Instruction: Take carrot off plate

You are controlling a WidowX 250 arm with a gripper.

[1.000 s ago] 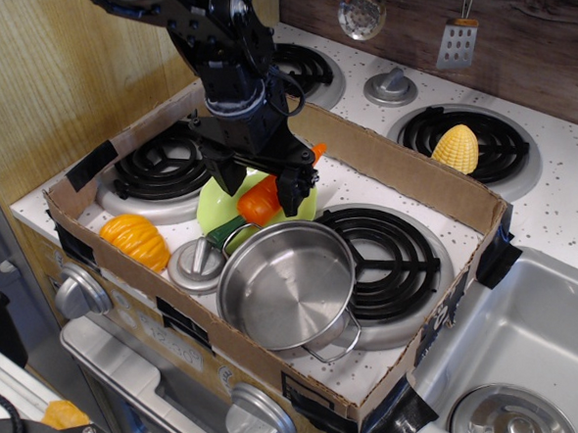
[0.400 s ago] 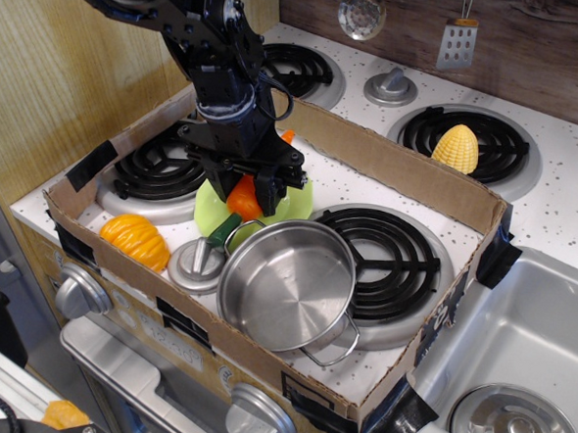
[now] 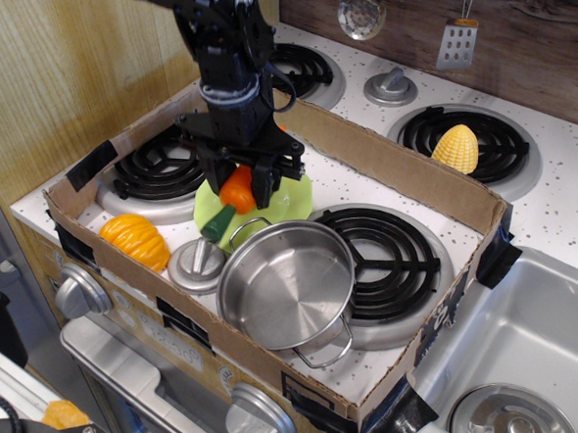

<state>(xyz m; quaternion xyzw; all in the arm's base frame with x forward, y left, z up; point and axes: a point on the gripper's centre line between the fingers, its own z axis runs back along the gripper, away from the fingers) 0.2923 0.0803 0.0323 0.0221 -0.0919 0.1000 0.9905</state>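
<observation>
The orange carrot [image 3: 235, 193] with its dark green stub lies across the lime-green plate [image 3: 287, 203], between the two front burners inside the cardboard box. My black gripper [image 3: 242, 177] is right over the carrot with a finger on each side of its thick part. The fingers appear closed against the carrot. Most of the carrot's far end is hidden behind the gripper.
A steel pot [image 3: 287, 284] stands just in front of the plate. An orange pumpkin toy [image 3: 135, 240] lies at the front left. A yellow corn [image 3: 456, 147] sits on the back right burner. The cardboard box wall [image 3: 390, 164] surrounds the area. A sink [image 3: 516, 358] is at the right.
My gripper has moved slightly left over the carrot. The carrot has shifted left with it.
</observation>
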